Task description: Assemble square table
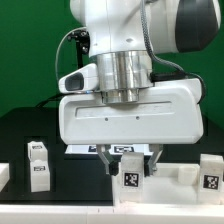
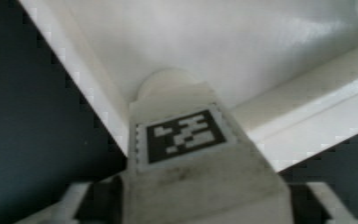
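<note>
Black table [image 1: 30, 125], green backdrop [image 1: 30, 50]: gripper [image 1: 130, 170] straddles one leg [image 1: 130, 182], grip uncertain, top [image 2: 229, 40] just beyond, one other leg standing in its right corner, two loose at left, so assembly looks well under way.

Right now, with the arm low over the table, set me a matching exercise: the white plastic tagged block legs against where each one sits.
Things:
A. white plastic block leg filling the wrist view
B. pair of white tagged block legs
C. lone white tagged block leg

Places:
1. exterior view's right edge
2. between the gripper's fingers
3. exterior view's left

Pairs: A-2; B-3; C-1.
</note>
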You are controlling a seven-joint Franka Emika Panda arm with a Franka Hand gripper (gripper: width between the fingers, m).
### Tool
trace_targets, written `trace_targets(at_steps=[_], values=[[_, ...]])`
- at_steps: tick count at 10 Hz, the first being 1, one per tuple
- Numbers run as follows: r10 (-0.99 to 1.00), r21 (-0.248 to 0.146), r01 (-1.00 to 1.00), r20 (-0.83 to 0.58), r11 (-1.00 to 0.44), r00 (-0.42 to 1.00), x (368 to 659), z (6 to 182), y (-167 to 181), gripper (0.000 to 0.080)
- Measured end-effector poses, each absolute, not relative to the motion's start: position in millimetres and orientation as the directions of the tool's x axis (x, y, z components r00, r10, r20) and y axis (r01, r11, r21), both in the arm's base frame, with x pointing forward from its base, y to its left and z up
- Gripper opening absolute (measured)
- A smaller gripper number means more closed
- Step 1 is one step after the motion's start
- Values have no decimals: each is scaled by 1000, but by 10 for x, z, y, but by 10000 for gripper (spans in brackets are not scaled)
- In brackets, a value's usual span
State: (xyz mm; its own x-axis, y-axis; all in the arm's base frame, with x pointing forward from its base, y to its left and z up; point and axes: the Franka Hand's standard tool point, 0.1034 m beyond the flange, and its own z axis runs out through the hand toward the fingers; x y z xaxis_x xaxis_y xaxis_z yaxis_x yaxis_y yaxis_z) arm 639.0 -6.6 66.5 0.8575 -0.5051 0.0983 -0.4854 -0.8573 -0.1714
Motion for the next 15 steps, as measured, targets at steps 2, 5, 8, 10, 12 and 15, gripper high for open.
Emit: trace_targets(at_steps=[2,5,8,10,12,15], values=[[-629,-182,-610,72,-771,774,6387,658,-94,287],[-894,-172,-881,-2,-441,448,6356,659,-94,287],[-988,-168,-983,-144,72,-48,6330,648,-123,287],[-974,-153,-973,-173,175,-148,6319,641,-114,334],[-989,-166,-984,-143,63,-40,6318,640,-117,468],[-890,-199,-875,-26,-441,455,6332,680,-63,636]])
